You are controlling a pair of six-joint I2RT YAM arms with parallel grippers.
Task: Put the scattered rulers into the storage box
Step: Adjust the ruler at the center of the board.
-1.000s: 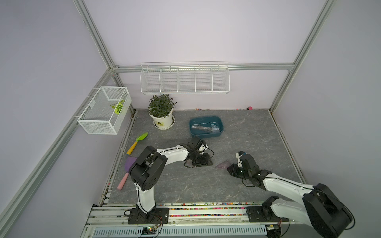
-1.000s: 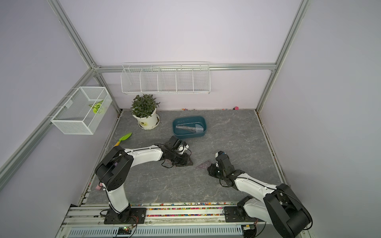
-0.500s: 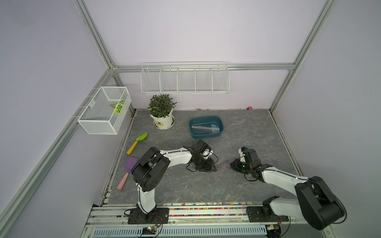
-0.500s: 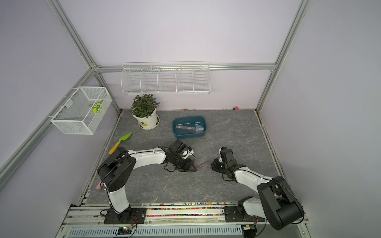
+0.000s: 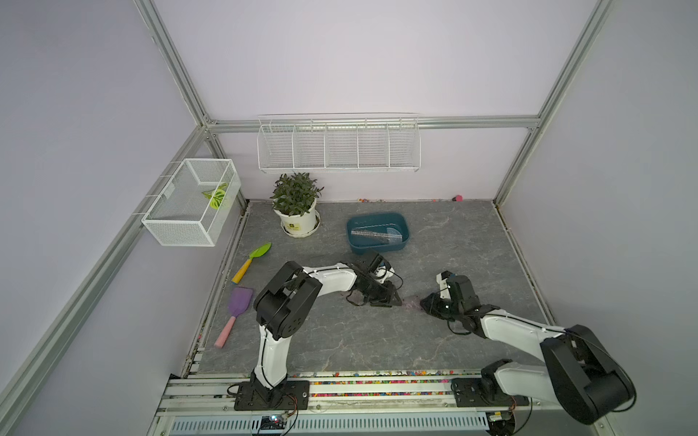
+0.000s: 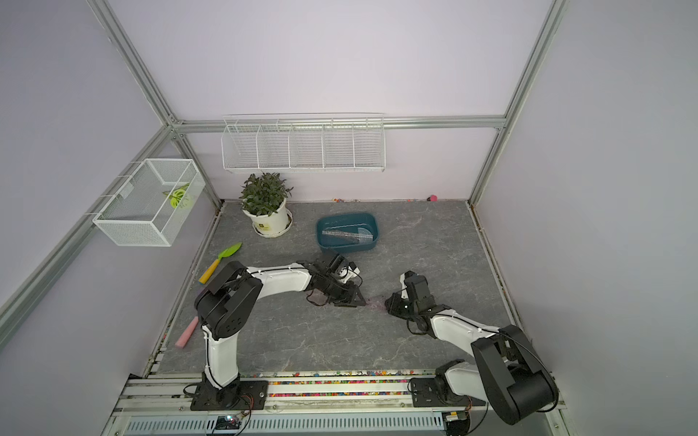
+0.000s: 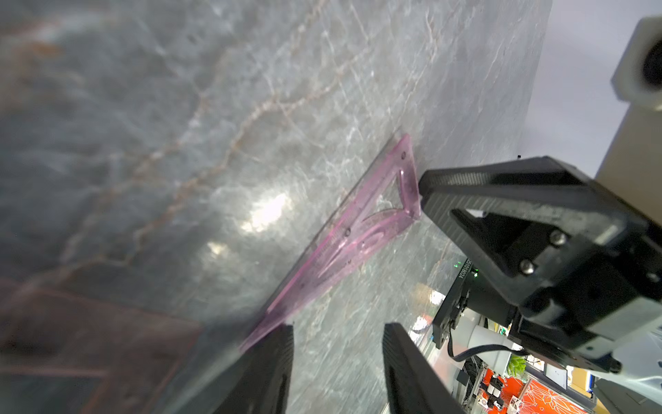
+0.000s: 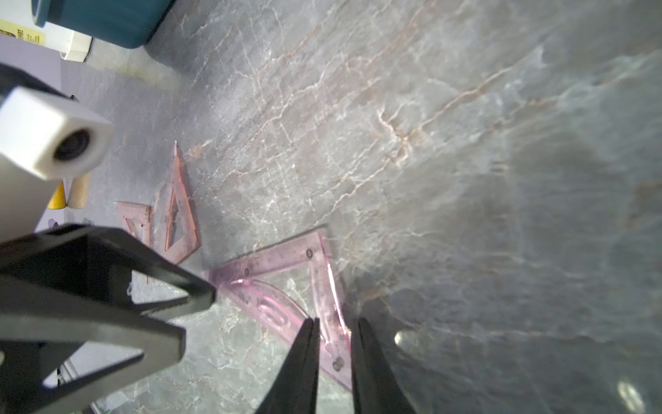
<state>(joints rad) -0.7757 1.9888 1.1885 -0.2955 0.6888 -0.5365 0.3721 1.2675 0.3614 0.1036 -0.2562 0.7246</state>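
Note:
A pink transparent triangular ruler [image 8: 272,265] lies on the grey table between my two grippers, in both top views [image 5: 411,302] [image 6: 376,302]. My right gripper [image 8: 335,322] is slightly open around one side strip of this ruler near a corner. My left gripper [image 7: 336,328] is open, and one fingertip [image 7: 276,333] touches the ruler's [image 7: 344,247] opposite corner. Two smaller triangle rulers [image 8: 179,215] [image 8: 136,218] lie flat behind the left gripper. The teal storage box [image 5: 377,248] [image 6: 347,247] stands farther back and holds straight rulers [image 5: 368,236] and a bluish protractor [image 5: 394,233].
A potted plant [image 5: 297,211] stands left of the box. A green trowel [image 5: 252,260] and a purple shovel [image 5: 236,313] lie along the left edge. White wire baskets hang on the left wall [image 5: 190,202] and back wall [image 5: 338,145].
My left gripper has slid to the right until it reaches the triangular ruler. My right gripper has shifted slightly and stays at the ruler's other end.

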